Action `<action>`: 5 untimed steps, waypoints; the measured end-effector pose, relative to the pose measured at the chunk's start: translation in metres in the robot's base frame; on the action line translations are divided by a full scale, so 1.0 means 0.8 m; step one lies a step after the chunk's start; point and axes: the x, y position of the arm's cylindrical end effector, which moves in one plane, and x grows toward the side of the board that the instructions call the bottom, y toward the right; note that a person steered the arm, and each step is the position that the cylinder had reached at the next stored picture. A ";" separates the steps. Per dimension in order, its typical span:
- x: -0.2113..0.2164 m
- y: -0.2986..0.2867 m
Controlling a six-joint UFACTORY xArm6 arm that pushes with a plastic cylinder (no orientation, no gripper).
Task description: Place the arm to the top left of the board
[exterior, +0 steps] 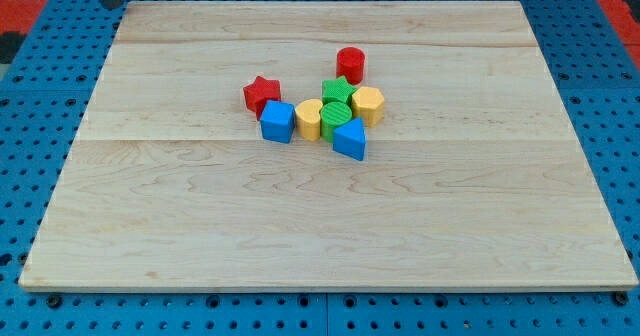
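My dark rod comes in at the view's top left, and my tip (111, 4) is at the top left corner of the wooden board (300, 236), far from all the blocks. The blocks cluster near the board's middle: a red star (262, 94), a blue cube (277, 122), a yellow heart (309, 119), a green star (336, 87), a green cylinder (338, 115), a yellow hexagon (369, 104) and a blue triangle (350, 139). A red cylinder (350, 64) stands a little above the cluster.
The board lies on a blue perforated table (30, 126) that shows on all sides. Red areas show at the view's top left and top right corners.
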 end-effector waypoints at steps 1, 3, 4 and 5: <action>0.000 0.000; 0.000 0.003; 0.022 0.013; 0.052 0.028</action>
